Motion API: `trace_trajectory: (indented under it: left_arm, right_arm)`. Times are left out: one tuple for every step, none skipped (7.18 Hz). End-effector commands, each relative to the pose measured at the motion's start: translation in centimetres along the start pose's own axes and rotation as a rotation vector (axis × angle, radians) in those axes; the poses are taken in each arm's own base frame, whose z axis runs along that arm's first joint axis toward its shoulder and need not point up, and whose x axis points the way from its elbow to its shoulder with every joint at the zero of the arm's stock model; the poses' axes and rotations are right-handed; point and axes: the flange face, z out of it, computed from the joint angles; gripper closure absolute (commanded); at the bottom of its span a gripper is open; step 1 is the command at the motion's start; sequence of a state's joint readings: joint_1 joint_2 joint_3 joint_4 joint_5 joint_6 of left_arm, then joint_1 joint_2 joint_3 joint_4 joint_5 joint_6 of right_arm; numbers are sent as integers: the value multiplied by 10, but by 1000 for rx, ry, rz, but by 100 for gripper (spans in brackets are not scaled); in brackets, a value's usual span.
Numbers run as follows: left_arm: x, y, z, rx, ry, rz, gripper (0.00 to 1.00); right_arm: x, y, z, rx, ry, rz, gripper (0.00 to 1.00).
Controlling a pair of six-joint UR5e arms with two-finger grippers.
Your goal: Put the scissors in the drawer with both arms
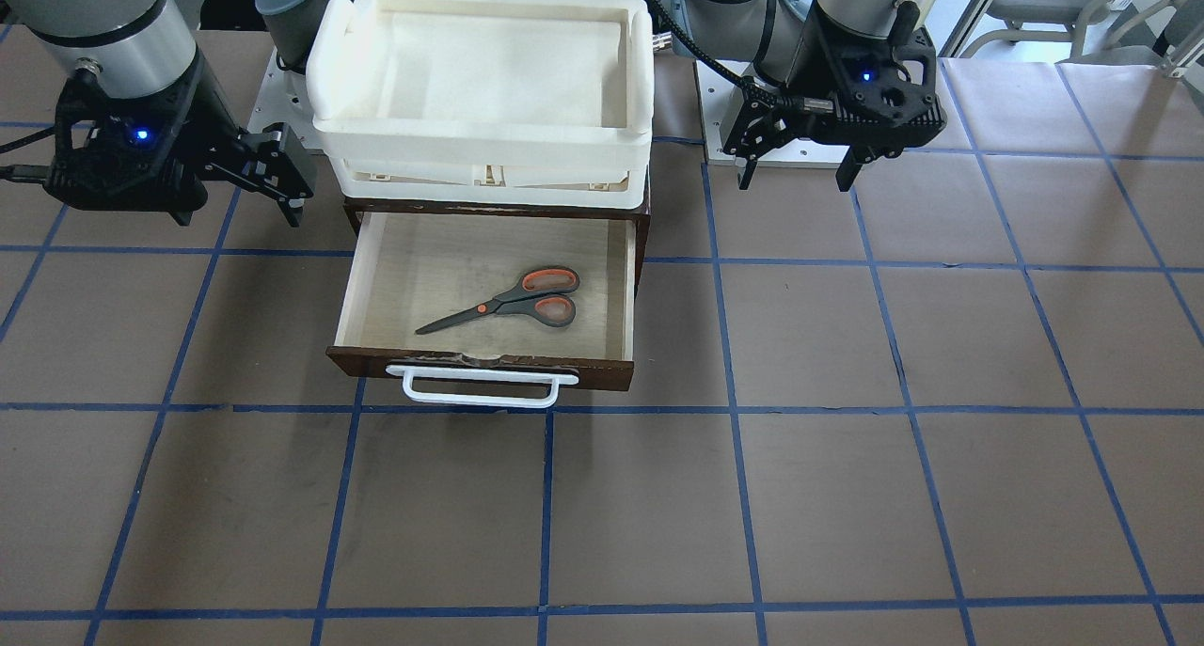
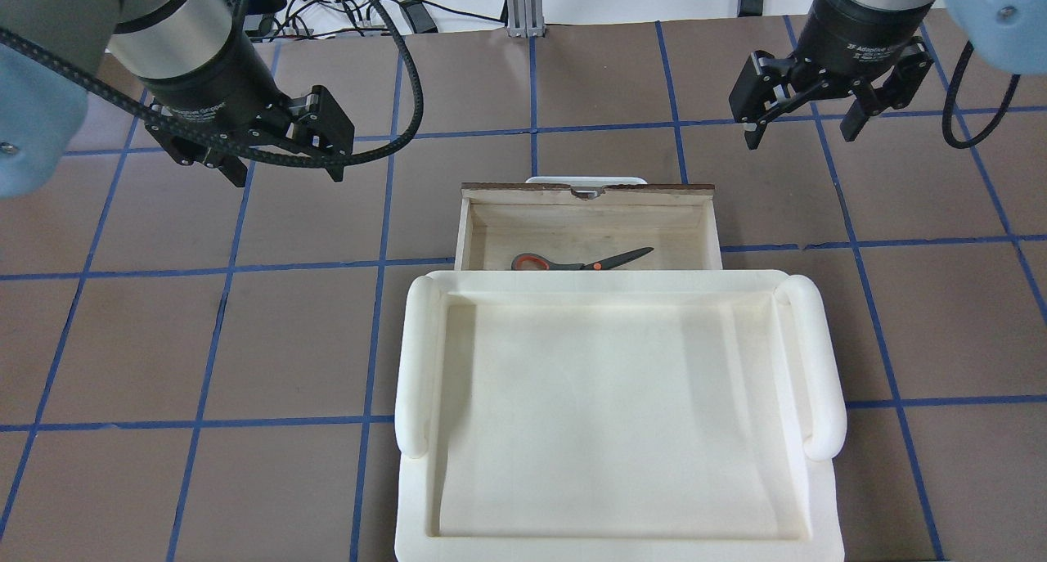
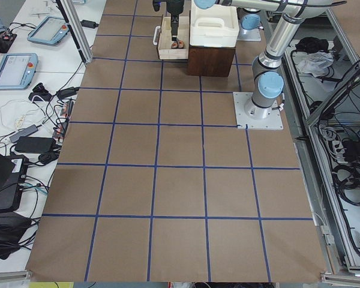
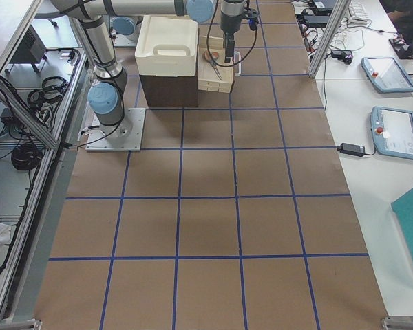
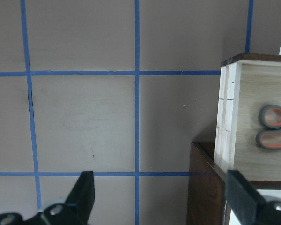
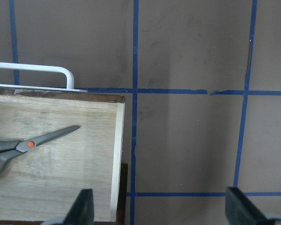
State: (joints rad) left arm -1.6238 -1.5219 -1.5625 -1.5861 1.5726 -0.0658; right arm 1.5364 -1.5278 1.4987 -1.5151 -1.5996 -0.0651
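The scissors [image 1: 513, 303] lie flat on the pale floor of the open drawer [image 1: 480, 369], handles toward the robot's left and blades toward its right. They also show in the overhead view [image 2: 581, 262], the left wrist view [image 5: 274, 126] and the right wrist view [image 6: 28, 145]. The drawer's white bar handle [image 1: 480, 387] faces away from the robot. My left gripper [image 2: 286, 165] is open and empty, above the table to the left of the drawer [image 2: 589, 192]. My right gripper [image 2: 806, 124] is open and empty, above the table beyond the drawer's right corner.
A white foam tray [image 2: 417, 357] sits on top of the dark-brown cabinet [image 5: 203, 187] that holds the drawer. The brown table carries a grid of blue tape. Cables and control tablets lie past the table's far edge.
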Motion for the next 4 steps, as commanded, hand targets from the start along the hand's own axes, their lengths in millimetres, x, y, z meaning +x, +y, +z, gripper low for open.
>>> trace_trajectory:
  left_arm:
    - [0, -1, -6, 41, -3, 5, 0]
    - [4, 1, -8, 50, 3, 5, 0]
    - [4, -1, -4, 43, -5, 9, 0]
    - [3, -1, -3, 42, -7, 12, 0]
  right_arm:
    - [1, 0, 0, 0, 2, -2, 0]
    - [0, 0, 0, 2, -1, 0, 0]
    - [1, -1, 1, 0, 8, -1, 0]
    - [1, -1, 0, 2, 2, -1, 0]
